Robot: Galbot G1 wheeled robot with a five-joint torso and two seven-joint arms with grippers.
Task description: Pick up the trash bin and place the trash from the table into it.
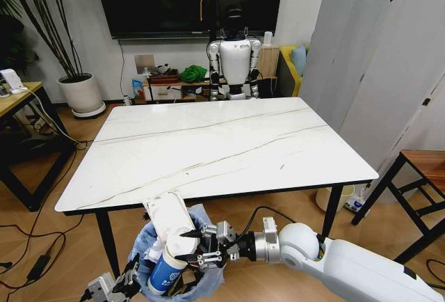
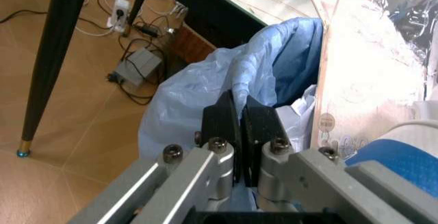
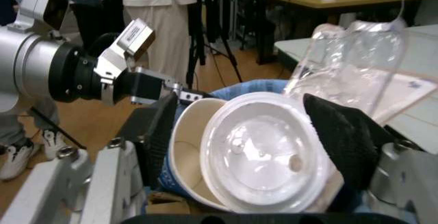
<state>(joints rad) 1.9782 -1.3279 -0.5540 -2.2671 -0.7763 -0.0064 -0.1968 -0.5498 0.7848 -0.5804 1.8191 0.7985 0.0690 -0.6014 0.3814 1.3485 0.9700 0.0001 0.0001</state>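
One broad bench (image 1: 208,150) with a white marble-look top and black edge spans the head view, its surface bare of litter. Below its near edge, on the robot's side, sits the trash bin (image 1: 203,220) lined with a crinkly light blue bag, already stuffed: a clear plastic pack (image 1: 167,217) over a pale card stands tilted up out of it. The right arm reaches in from the right, and the right tool (image 1: 189,245) is over the bin's mouth with its black fingers closed on either side of the blue-and-white paper cup (image 1: 165,272) (the right wrist view shows the cup's white plastic lid (image 3: 263,155) wedged between the two pads). The cup lies tilted inside the bin's opening, just beside the clear pack. At the bin's left side, the left tool (image 2: 239,126) has its two black fingers pressed together, pinching the blue bag at the rim.
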